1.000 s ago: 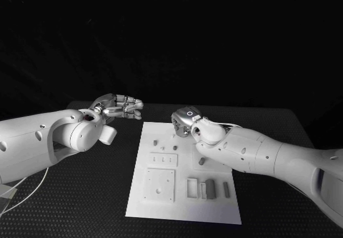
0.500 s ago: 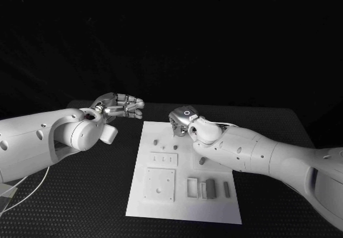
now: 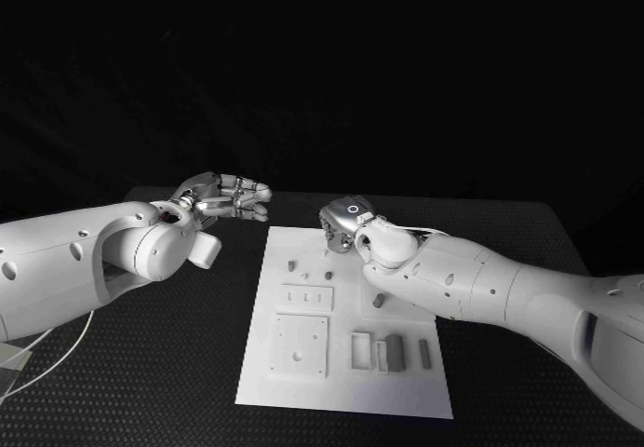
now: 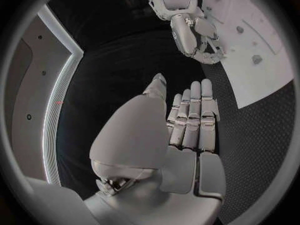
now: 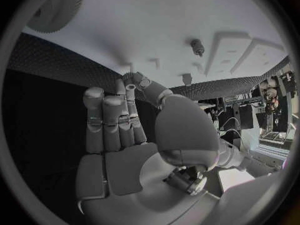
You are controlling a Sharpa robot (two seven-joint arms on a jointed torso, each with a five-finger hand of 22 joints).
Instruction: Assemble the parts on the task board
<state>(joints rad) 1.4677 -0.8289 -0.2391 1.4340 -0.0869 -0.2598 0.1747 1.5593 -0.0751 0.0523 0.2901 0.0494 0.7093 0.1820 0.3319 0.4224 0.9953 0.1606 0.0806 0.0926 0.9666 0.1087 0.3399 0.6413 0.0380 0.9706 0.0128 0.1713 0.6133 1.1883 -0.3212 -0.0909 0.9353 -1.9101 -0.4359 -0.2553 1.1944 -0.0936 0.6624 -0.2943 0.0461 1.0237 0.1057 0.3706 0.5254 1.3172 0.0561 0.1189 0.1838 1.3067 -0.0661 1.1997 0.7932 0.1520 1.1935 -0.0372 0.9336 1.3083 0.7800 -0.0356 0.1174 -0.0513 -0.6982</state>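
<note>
- Right hand: fingers closed, most likely on a small part, over the far edge of the flat white task board.
- Left hand: fingers extended, empty, beside the board, off the black worktop.

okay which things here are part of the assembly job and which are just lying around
Part of the job: task board; small parts on it; left hand; right hand.

Just there: black table; white cable at the table's left.

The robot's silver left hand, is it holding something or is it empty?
Empty. The silver left hand has its fingers stretched out straight, side by side, over the black table, with nothing between them.
</note>
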